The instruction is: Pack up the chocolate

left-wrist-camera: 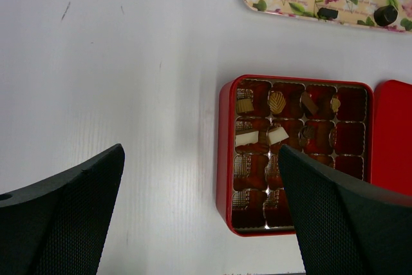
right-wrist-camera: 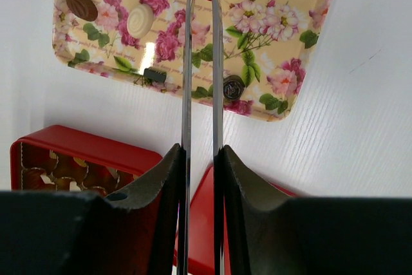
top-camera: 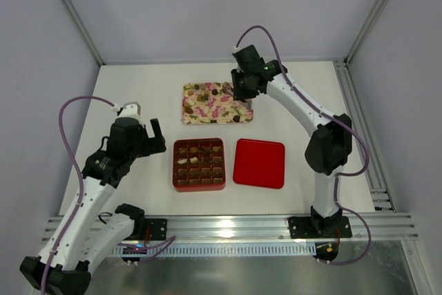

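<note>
Over floral tray [right-wrist-camera: 257, 24]: right gripper [right-wrist-camera: 199, 159] narrow, clamping tweezers [right-wrist-camera: 200, 62]
Chocolate [right-wrist-camera: 233, 86]: dark round piece just right of tweezers
Left gripper [left-wrist-camera: 201, 152]: wide, empty, well away

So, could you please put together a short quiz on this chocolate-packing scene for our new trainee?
1. True or false: the lid sits closed on the red box.
2. What is clamped in the right gripper? A) a chocolate, directly B) thin metal tongs C) nothing
3. Where do the chocolates not yet packed lie?

Key:
1. False. The lid lies on the table beside the box.
2. B.
3. On the floral tray.
</note>
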Available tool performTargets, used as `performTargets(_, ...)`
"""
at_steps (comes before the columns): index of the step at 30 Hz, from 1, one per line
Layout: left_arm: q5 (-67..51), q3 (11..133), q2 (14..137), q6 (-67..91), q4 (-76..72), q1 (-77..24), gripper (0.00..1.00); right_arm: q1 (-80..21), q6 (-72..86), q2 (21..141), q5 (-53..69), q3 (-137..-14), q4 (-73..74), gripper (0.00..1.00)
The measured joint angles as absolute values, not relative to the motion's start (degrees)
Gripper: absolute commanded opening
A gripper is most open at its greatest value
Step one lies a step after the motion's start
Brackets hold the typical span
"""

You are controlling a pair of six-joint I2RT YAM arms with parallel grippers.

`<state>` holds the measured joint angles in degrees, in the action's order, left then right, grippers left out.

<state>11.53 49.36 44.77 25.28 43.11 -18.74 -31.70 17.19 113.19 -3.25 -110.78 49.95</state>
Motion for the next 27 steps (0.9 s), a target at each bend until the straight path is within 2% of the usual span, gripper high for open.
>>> performTargets(18,11.53,49.36,44.75,25.28,43.11,-18.74,1.0,-31.7,17.78,110.39,-1.1,-106.15,49.23,0.27)
performTargets(27,11.53,49.36,44.71,25.28,43.13,-18.74,1.0,-31.92,17.93,101.16,2.61,-97.84,48.8,0.26)
